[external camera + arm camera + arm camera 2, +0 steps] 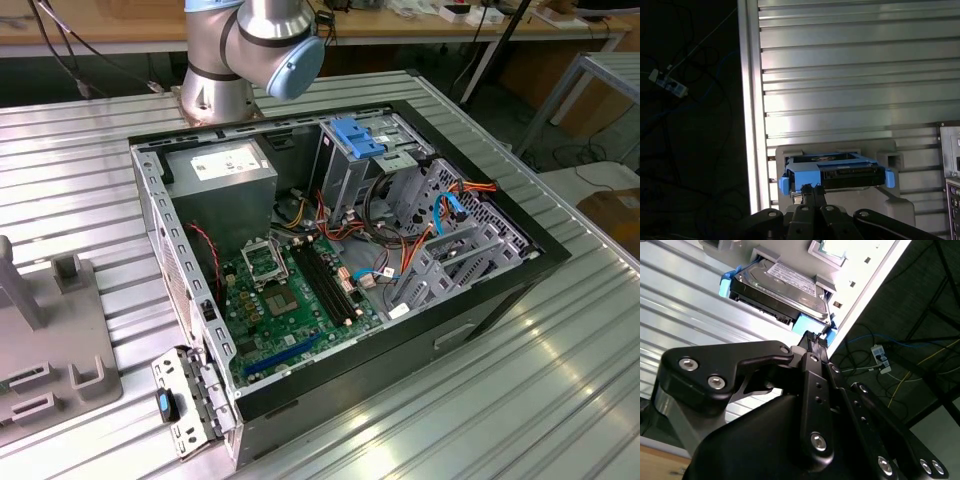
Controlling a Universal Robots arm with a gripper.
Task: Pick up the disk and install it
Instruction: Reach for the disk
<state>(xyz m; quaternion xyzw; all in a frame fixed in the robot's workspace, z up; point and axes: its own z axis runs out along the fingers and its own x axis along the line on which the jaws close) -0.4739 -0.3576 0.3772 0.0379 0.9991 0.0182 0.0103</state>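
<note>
The disk (pixel 832 167) (pixel 782 287) stands upright, label facing sideways, in a grey holder (pixel 897 161) on the ribbed table (pixel 850 75). Its connector end faces the gripper (pixel 810 189) (pixel 817 340) and its long axis runs away from it. The jaws are closed together, tips at the blue rail; they do not pinch it.

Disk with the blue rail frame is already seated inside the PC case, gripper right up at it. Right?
No, it isn't inside the PC case. In both wrist views the disk with the blue rail frame sits in a grey holder on the ribbed metal table. The gripper is right up at it.
</note>
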